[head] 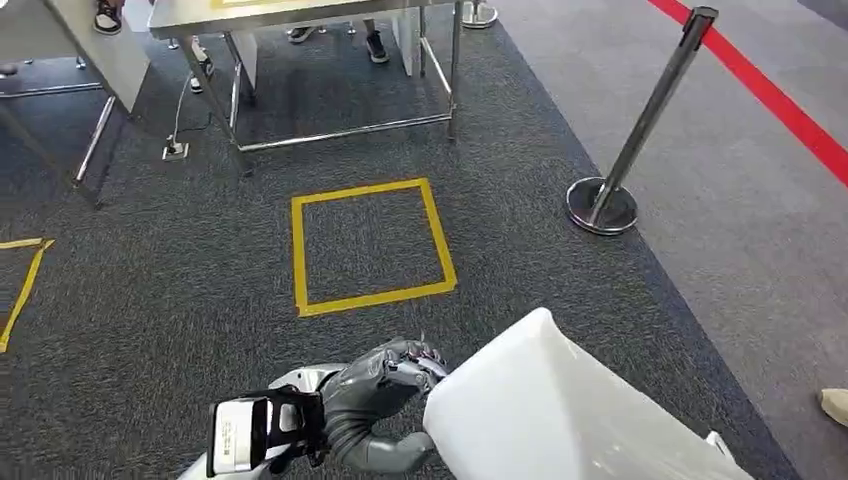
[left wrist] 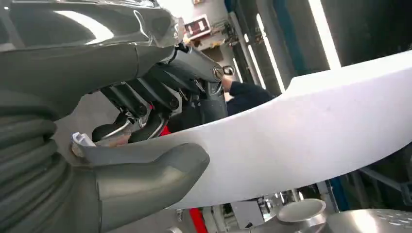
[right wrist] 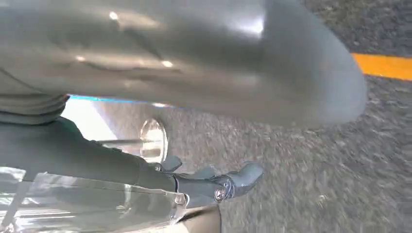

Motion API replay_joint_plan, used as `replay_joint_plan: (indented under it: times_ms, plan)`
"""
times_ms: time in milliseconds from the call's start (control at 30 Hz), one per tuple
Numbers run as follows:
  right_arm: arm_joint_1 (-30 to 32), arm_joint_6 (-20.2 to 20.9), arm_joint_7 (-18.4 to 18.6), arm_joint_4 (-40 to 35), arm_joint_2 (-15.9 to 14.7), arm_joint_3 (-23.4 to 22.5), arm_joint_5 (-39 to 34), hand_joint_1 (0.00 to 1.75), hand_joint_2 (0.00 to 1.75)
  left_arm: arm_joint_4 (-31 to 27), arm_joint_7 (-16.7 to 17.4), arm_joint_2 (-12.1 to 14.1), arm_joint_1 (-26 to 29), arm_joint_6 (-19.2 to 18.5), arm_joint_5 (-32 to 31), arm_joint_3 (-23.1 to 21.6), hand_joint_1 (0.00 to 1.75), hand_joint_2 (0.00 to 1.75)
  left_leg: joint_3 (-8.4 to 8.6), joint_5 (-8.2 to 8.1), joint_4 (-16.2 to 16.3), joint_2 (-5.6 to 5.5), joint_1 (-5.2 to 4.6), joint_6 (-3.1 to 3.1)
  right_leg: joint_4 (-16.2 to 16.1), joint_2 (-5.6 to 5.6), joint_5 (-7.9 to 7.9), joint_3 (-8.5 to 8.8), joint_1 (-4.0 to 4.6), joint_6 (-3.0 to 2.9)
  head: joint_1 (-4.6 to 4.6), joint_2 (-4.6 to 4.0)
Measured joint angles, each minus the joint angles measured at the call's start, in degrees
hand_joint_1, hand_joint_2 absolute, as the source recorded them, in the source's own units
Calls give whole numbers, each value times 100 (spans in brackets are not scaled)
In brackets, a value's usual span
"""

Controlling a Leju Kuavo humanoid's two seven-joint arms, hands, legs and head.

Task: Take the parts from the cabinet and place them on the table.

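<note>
A large white curved part (head: 560, 410) fills the lower right of the head view, held above the dark carpet. My left hand (head: 385, 385) grips its near edge. In the left wrist view the part (left wrist: 301, 136) runs across as a broad white band, with the thumb (left wrist: 145, 177) on one face and the dark fingers (left wrist: 145, 104) on the other. In the right wrist view my right hand (right wrist: 194, 63) hangs over the carpet, its dark fingers (right wrist: 228, 182) stretched along a glossy pale surface. Whether that hand holds anything is unclear.
A yellow taped square (head: 370, 245) marks the carpet ahead. Beyond it stands a metal-legged table (head: 345, 130), with a person's shoes (head: 375, 45) behind. A stanchion post (head: 603, 205) and a red barrier belt (head: 780, 100) lie to the right. Another shoe (head: 835, 405) shows at the right edge.
</note>
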Motion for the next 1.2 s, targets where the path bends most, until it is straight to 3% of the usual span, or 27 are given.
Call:
replay_joint_plan:
  times_ms: [67, 100, 133, 167, 233, 267, 300, 333, 400, 433, 467, 567, 633, 733, 767, 800, 833, 900, 933, 967, 1000, 1067, 1133, 1167, 1200]
  plan:
    - [-37, 0, -11, 0, 20, -37, -65, 0, 0, -4, 37, 7, 0, -6, -4, -2, 175, 175, 12, 28, -41, -121, 2, 45, -44, -118, 0, 67, 0, 56, -7, 0]
    - [-50, 0, -9, 0, 15, -39, -70, 0, 0, -20, 37, -2, 4, -11, -4, -7, 175, 175, 80, 78, -113, -154, 69, 77, 15, 11, -61, 63, -28, 87, 2, 0]
    - [-55, 0, -9, 0, 17, -44, -74, 0, 0, -28, 37, -4, -22, -18, -4, -9, 175, 175, 89, 79, -129, -191, 84, 92, 224, 334, -192, -25, -36, 107, 17, 0]
    - [-46, 0, -7, 0, 17, -67, -89, 0, 0, -28, 37, -17, -31, -20, -4, -11, 175, 175, 87, 85, -128, -234, 97, 105, 609, 527, -388, -219, -42, 132, 50, 0]
    - [2, 2, -2, 0, 13, -118, -105, 0, 0, -28, 52, -22, -28, -41, -7, -28, 175, 175, 85, 79, -124, -340, 96, 114, 1521, 658, -711, -711, -41, 178, 68, 0]
    - [17, 7, -2, 0, 20, -122, -111, 0, 0, -28, 55, -22, -29, -48, -7, -42, 175, 175, 89, 71, -124, -386, 96, 115, 1725, 665, -701, -855, -42, 190, 63, 0]
    - [28, 7, -2, 2, 35, -122, -111, 0, 0, -28, 57, -22, -28, -52, -7, -50, 175, 175, 99, 66, -120, -426, 97, 111, 1643, 665, -569, -869, -44, 186, 65, 0]
    - [30, 7, -2, 2, 39, -125, -113, 0, 0, -28, 61, -26, -29, -55, -7, -57, 175, 175, 116, 55, -118, -458, 102, 98, 1295, 665, -319, -750, -59, 185, 68, 0]
    - [30, -2, -9, 0, 26, -129, -113, 0, 0, -28, 68, -35, -35, -61, -7, -61, 175, 175, 154, 5, -83, -502, 120, 38, 251, 665, 227, -303, -97, 211, 67, 0]
    - [22, -7, -11, 0, 55, -129, -109, 0, 0, -28, 74, -41, -42, -61, -7, -66, 175, 175, 137, -28, -46, -520, 77, -9, 37, 695, 134, -220, -91, 215, 89, 0]
    - [14, -28, -26, -2, 52, -129, -109, 0, 0, -31, 96, -46, -60, -61, 0, -72, 175, 175, 111, -48, -28, -541, 67, -33, 9, 714, 165, -198, -87, 119, 81, 0]
    - [8, -31, -63, 0, 79, -127, -103, 0, 0, -33, 120, -46, -67, -61, 0, -105, 175, 175, 125, -55, -62, -538, 82, -68, 8, 711, 145, -195, -65, 21, 74, 0]
    - [4, -46, -81, -2, 66, -129, -103, 0, 0, -46, 136, -46, -85, -61, 2, -122, 175, 175, 30, -202, 157, -520, 93, -148, -4, 707, 129, -142, -100, -54, 57, 0]
    - [4, -50, -114, -2, 77, -131, -103, 0, 0, -46, 136, -33, -86, -55, 9, -142, 175, 175, -741, -706, 1509, -517, 131, -205, -2, 705, 93, -122, -93, -101, 50, 0]
    - [6, -50, -114, -2, 81, -133, -103, 0, 0, -46, 136, -24, -84, -55, 9, -153, 175, 175, -947, -738, 1804, -517, 132, -203, -2, 706, 71, -110, -89, -101, 48, 0]
    - [9, -50, -114, -2, 81, -138, -105, 0, 0, -46, 136, -22, -84, -55, 9, -162, 175, 175, -1003, -642, 1808, -517, 132, -190, -2, 707, 56, -88, -87, -101, 48, 0]
    - [7, -50, -114, -2, 87, -146, -105, 0, 0, -46, 138, -17, -85, -55, 9, -177, 175, 175, -908, -386, 1520, -517, 131, -166, -2, 708, 27, -46, -83, -99, 48, 0]
    - [5, -50, -114, -2, 100, -166, -107, 0, 0, -48, 151, -24, -100, -53, 9, -201, 175, 175, -472, 155, 569, -517, 111, -66, -6, 712, -36, 56, -66, -83, 50, 0]
    - [5, -50, -114, -2, 114, -168, -107, 0, 0, -48, 157, -31, -113, -50, 9, -203, 175, 175, -288, 272, 177, -492, 74, 23, -13, 713, -64, 68, -86, -67, 54, 0]
    - [-3, -50, -114, -4, 133, -170, -107, 0, 0, -50, 170, -50, -134, -44, 9, -203, 175, 175, -183, 127, 9, -474, 45, 43, -5, 718, -115, 74, -36, -10, 55, 0]
    - [-1, -63, -116, -4, 144, -170, -109, 0, 0, -52, 190, -72, -154, -39, 9, -203, 175, 175, -160, 116, 14, -484, 32, 27, -46, 709, -115, 78, -66, 22, 46, 0]
    - [6, -68, -118, -2, 173, -173, -107, 0, 0, -55, 214, -100, -164, -35, 11, -205, 175, 175, -145, 99, -57, -519, 38, 74, 27, 692, -10, 144, -72, 100, 48, 0]
    - [-11, -74, -118, -2, 173, -173, -105, 0, 0, -66, 249, -138, -189, -35, 13, -210, 175, 175, 76, 88, -108, -512, 90, 116, 233, 691, -124, 102, -80, 119, 76, -2]
    - [-27, -85, -118, -2, 168, -173, -109, 0, 0, -66, 251, -155, -210, -35, 15, -212, 175, 175, 99, 66, -108, -512, 90, 146, 489, 692, -232, -31, -79, 136, 81, -2]
    - [-38, -103, -118, -6, 164, -175, -109, 0, 0, -70, 253, -173, -213, -35, 26, -212, 175, 175, 117, 35, -108, -513, 87, 160, 984, 694, -404, -343, -80, 166, 118, 0]
